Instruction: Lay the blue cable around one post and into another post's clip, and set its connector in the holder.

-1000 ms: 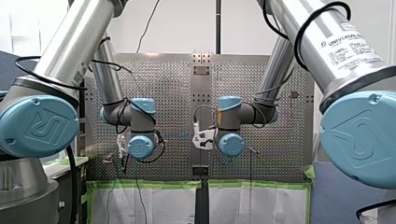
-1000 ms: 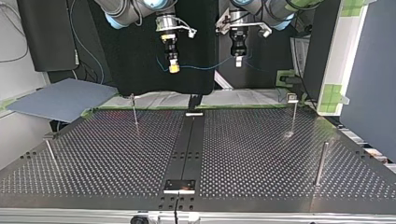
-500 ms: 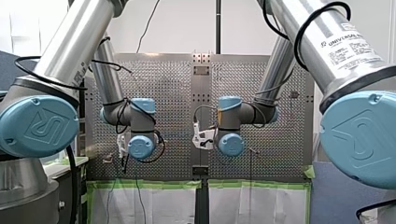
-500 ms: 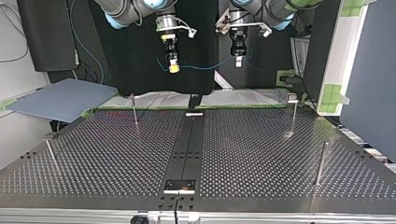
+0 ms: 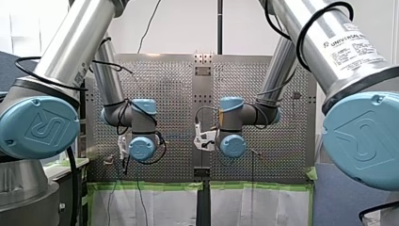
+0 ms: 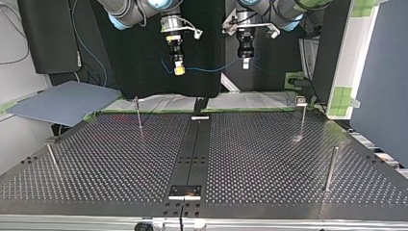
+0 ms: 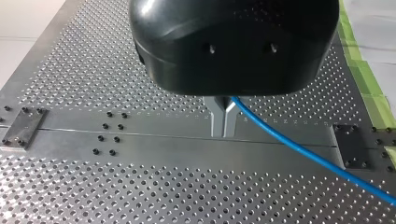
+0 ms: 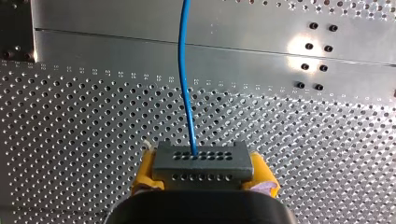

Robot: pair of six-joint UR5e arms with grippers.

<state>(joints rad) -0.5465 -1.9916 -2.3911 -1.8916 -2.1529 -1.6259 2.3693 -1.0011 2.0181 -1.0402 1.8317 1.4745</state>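
Observation:
High above the table's far edge in the top view, my right gripper (image 6: 179, 70) hangs with its yellow pads shut on the grey connector (image 8: 201, 161). The right wrist view shows the connector's perforated face between my right gripper's (image 8: 201, 176) pads. The blue cable (image 8: 185, 74) runs straight ahead from it. That cable (image 6: 207, 69) sags across to my left gripper (image 6: 246, 63), whose metal fingers (image 7: 217, 116) are shut on the cable (image 7: 299, 147). Both grippers are hidden behind their wrists in the front view.
Thin posts with clips (image 6: 138, 113) (image 6: 302, 115) stand toward the perforated table's far side. A plain post and one with a block on top stand nearer the camera. Small plates (image 6: 184, 191) (image 6: 199, 117) sit on the dark centre strip. A blue-grey board (image 6: 62, 101) lies beyond the top view's far left corner.

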